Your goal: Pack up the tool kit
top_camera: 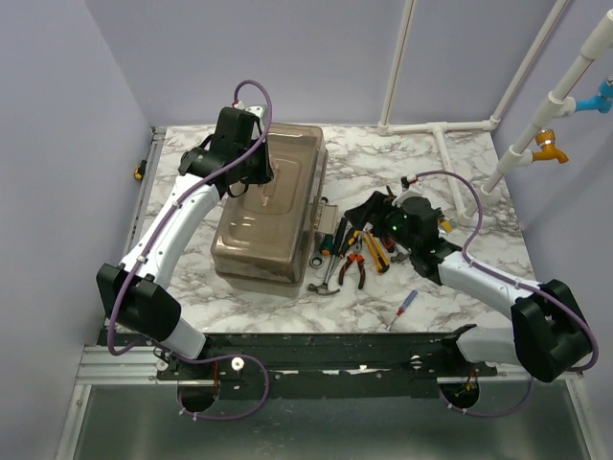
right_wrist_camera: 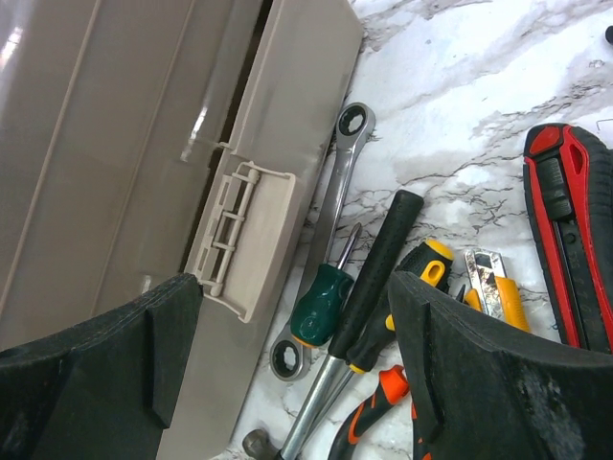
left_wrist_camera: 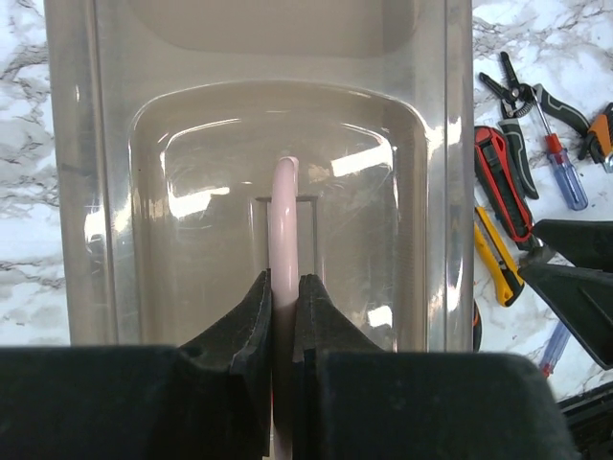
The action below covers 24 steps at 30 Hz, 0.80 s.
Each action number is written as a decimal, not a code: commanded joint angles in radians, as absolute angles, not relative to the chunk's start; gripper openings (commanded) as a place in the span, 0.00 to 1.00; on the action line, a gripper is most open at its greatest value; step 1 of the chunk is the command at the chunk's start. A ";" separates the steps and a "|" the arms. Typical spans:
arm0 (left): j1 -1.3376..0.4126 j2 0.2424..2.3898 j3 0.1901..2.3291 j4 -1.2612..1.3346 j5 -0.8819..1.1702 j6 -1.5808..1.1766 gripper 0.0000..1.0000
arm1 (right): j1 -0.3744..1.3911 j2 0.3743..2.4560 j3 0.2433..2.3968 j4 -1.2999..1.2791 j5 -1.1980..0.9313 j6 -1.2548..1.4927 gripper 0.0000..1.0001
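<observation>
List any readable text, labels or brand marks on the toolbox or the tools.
None legible in any view.
Toolbox lid, latch, pink handle: no lettering visible.
Ratchet wrench, red utility knife, yellow utility knife: any marks are too small or blurred to read.

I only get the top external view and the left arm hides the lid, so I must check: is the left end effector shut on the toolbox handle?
Observer: Yes. The left wrist view shows the left end effector shut on the pink handle, which stands upright in the recess of the lid.
Operator: Is the right end effector holding anything?
Observer: No. The right wrist view shows the right end effector open and empty, framing the beige latch of the toolbox.
Operator: What lies beside that latch?
Observer: A ratchet wrench lies along the toolbox wall, a green-handled screwdriver resting across it.
</observation>
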<state>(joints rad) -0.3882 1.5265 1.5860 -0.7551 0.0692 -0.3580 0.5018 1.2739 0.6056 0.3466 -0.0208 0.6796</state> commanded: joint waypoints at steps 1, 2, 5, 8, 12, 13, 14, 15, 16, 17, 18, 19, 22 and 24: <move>-0.394 1.476 1.692 -0.739 0.061 -0.355 0.00 | 0.497 1.290 0.609 0.370 -0.038 0.685 0.88; -0.393 1.473 1.700 -0.742 0.058 -0.356 0.00 | 0.497 1.291 0.609 0.371 -0.041 0.687 0.87; -0.385 1.456 1.709 -0.732 0.061 -0.367 0.00 | 0.497 1.295 0.609 0.374 -0.044 0.691 0.88; -0.371 1.450 1.736 -0.744 0.066 -0.368 0.00 | 0.497 1.300 0.615 0.383 -0.061 0.692 0.88; -0.341 1.439 1.751 -0.759 0.066 -0.368 0.00 | 0.497 1.310 0.646 0.381 -0.124 0.695 0.87; -0.328 1.434 1.743 -0.756 0.070 -0.370 0.00 | 0.497 1.312 0.655 0.379 -0.142 0.695 0.85; -0.317 1.429 1.736 -0.752 0.077 -0.373 0.00 | 0.496 1.316 0.668 0.383 -0.169 0.696 0.83; -0.297 1.426 1.730 -0.750 0.097 -0.378 0.00 | 0.497 1.324 0.676 0.389 -0.192 0.702 0.81; -0.279 1.423 1.724 -0.745 0.117 -0.384 0.00 | 0.497 1.333 0.690 0.389 -0.208 0.709 0.80; -0.257 1.417 1.713 -0.739 0.147 -0.390 0.00 | 0.497 1.346 0.709 0.383 -0.219 0.721 0.79; -0.240 1.411 1.702 -0.726 0.174 -0.397 0.00 | 0.497 1.363 0.728 0.374 -0.224 0.735 0.78; -0.218 1.405 1.686 -0.715 0.197 -0.408 0.00 | 0.497 1.387 0.757 0.349 -0.215 0.755 0.78; -0.158 1.386 1.651 -0.678 0.289 -0.430 0.00 | 0.500 1.469 0.850 0.245 -0.186 0.840 0.75; -0.116 1.378 1.637 -0.661 0.354 -0.444 0.00 | 0.504 1.510 0.896 0.221 -0.174 0.863 0.70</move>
